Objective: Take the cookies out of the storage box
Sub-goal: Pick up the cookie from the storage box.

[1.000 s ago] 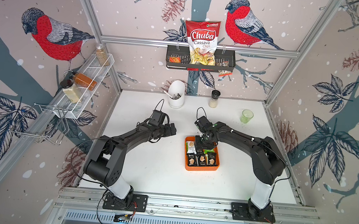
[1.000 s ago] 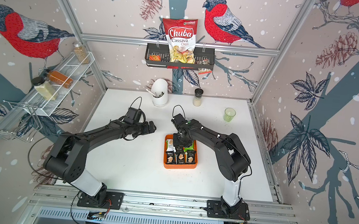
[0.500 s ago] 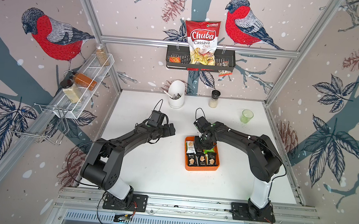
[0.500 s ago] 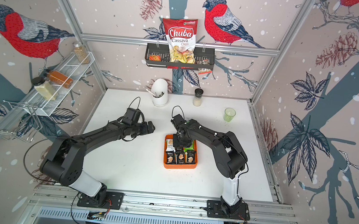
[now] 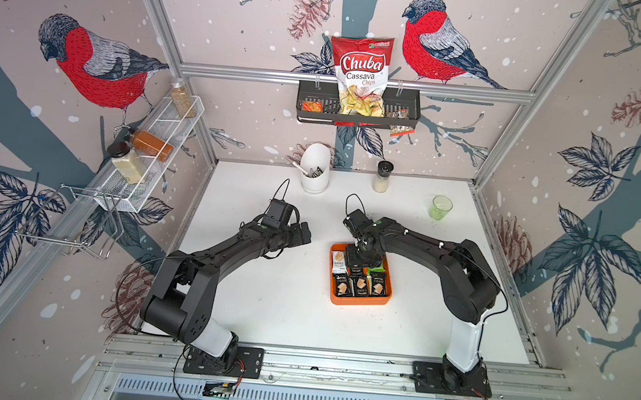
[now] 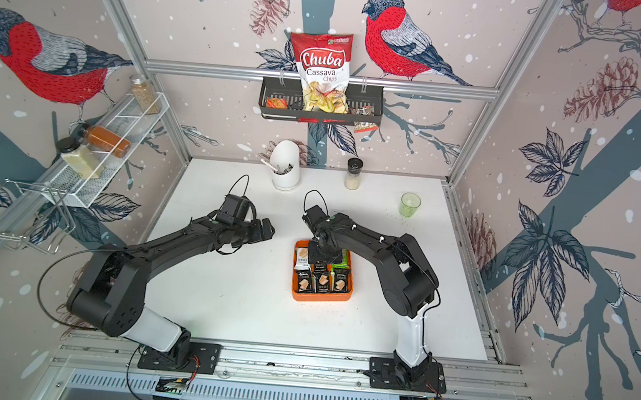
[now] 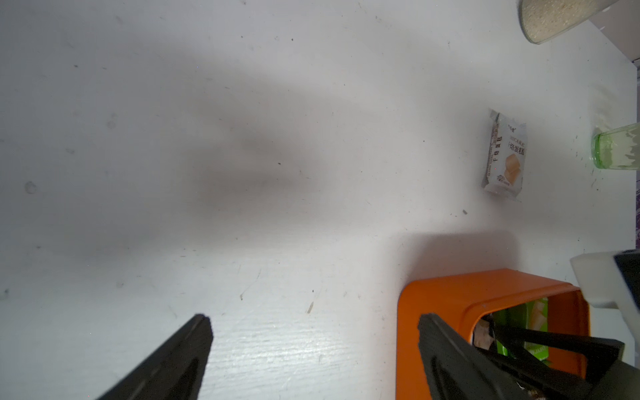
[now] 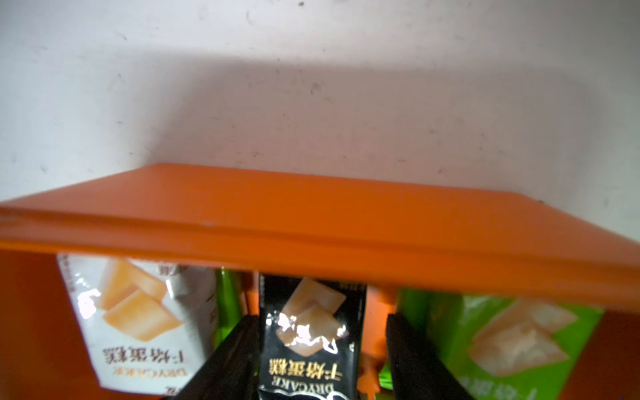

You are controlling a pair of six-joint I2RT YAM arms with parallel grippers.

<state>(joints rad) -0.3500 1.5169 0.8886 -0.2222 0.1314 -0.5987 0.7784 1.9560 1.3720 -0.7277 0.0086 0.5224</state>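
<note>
Orange storage box holds black, green and white cookies printed with tan crackers

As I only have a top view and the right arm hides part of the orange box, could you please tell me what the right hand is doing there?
Observer: The right hand is down inside the storage box, straddling a black packet; a gap shows on one side, so it is not gripping.
Operator: Thank you. Is any packet outside the box?
Observer: Yes, one white packet lies on the table outside the box, apart from it.
Operator: And the left hand?
Observer: The left hand is open and empty.
</note>
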